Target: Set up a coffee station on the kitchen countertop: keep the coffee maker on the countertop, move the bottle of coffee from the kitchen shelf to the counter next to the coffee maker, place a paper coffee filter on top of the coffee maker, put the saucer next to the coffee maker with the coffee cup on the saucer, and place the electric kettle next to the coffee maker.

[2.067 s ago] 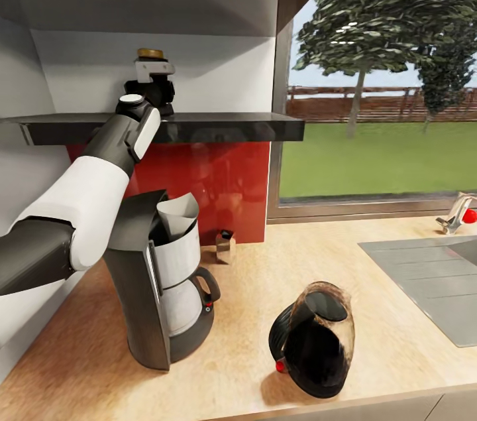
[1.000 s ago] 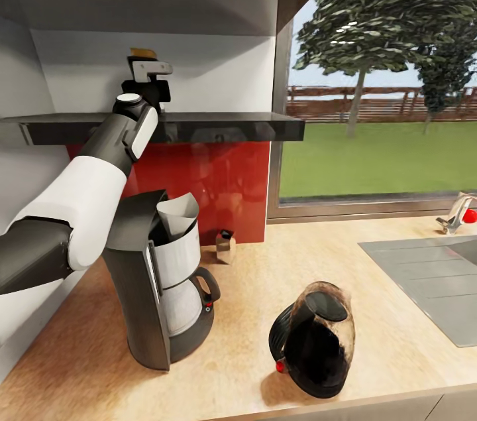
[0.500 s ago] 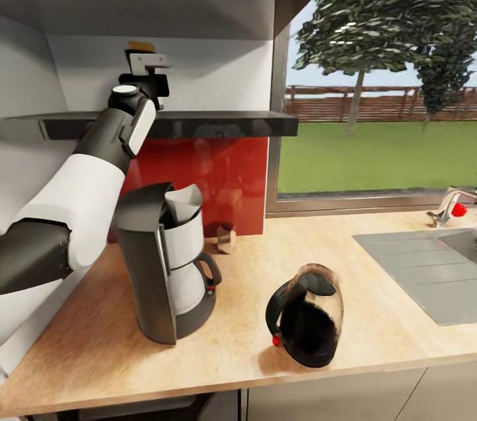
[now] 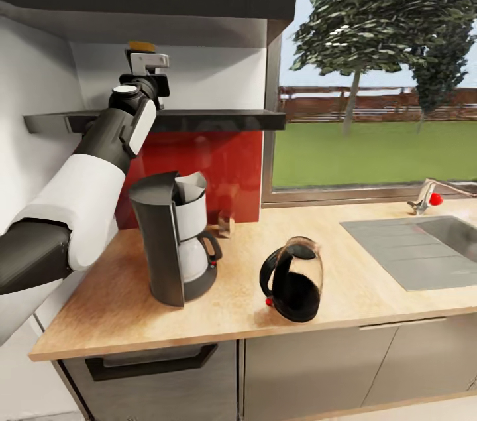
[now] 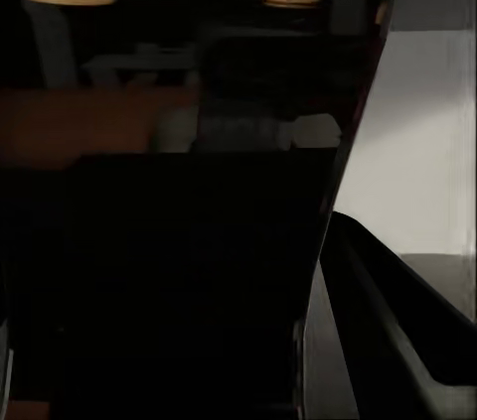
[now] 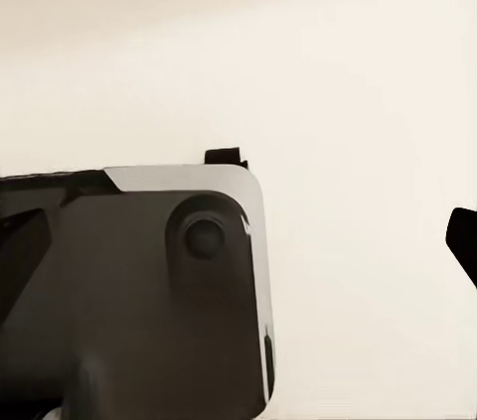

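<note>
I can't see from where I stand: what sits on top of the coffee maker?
An off-white paper coffee filter stands in the basket at the top of the coffee maker, its open cone rising above the rim. Its lower end is hidden inside the basket.

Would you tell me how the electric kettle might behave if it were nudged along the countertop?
The electric kettle looks glass-walled, so probably fragile. Its rounded body stands upright on the countertop, so a nudge could slide or tip it.

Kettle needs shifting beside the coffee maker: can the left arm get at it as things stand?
Probably not yet: the left gripper is up at the shelf. The kettle itself stands unobstructed.
</note>
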Controlling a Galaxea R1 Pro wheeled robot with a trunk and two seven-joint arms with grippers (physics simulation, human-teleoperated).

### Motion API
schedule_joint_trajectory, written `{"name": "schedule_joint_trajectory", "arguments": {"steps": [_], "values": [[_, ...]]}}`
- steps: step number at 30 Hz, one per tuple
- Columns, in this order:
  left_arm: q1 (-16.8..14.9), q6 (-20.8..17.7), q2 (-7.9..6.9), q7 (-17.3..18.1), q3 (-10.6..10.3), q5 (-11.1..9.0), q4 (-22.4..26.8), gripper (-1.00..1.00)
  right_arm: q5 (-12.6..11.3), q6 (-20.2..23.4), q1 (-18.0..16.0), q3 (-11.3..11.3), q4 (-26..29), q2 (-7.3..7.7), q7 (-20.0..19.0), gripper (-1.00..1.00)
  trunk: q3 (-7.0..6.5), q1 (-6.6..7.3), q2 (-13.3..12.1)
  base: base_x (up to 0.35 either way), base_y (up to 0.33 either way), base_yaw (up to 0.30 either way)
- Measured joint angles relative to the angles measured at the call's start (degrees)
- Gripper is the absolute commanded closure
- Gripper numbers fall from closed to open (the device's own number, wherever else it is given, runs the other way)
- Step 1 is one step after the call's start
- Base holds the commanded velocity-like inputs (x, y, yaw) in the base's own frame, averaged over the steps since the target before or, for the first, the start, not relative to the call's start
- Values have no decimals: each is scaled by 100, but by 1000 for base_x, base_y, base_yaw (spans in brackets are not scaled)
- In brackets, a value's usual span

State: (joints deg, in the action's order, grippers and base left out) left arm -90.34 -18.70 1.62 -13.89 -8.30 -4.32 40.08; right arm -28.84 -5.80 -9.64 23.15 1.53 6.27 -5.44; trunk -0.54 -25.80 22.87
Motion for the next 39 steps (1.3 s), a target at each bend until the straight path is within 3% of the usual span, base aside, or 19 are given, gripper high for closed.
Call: {"name": "schedule_joint_trajectory", "arguments": {"steps": [8,12,16,22,26,29,35,39], "values": [[4,8,19,34,-15,-23,54,100,0,1,-1,1,3,-12,0,-100,-19,3,1,-76,0,-171],[196,-29,10,149,-22,-55,605,100,0,1,-1,1,3,-13,-1,-100,-19,3,1,-1,0,-10],[461,-491,-6,958,-5,-33,1141,100,0,0,-1,1,-1,-13,-1,-100,-20,3,1,0,0,-1],[496,-648,-20,1179,-8,-75,1335,100,0,1,-1,1,-2,-11,-1,-100,-20,4,1,0,0,0],[497,-716,-22,1771,24,-104,1414,100,0,1,-1,1,-4,-13,0,-100,-20,4,1,0,0,0],[499,-1068,-63,2103,49,-91,1822,100,0,1,-1,0,-5,-13,0,-100,-20,4,3,0,0,0],[586,-1645,-91,2569,43,-563,2657,100,0,-7,-1,1,-5,-13,0,-100,-20,4,2,0,0,0],[967,-2023,-86,2614,41,-640,3369,100,0,-8,-1,1,-4,-13,0,-100,-19,4,1,0,0,0]]}}
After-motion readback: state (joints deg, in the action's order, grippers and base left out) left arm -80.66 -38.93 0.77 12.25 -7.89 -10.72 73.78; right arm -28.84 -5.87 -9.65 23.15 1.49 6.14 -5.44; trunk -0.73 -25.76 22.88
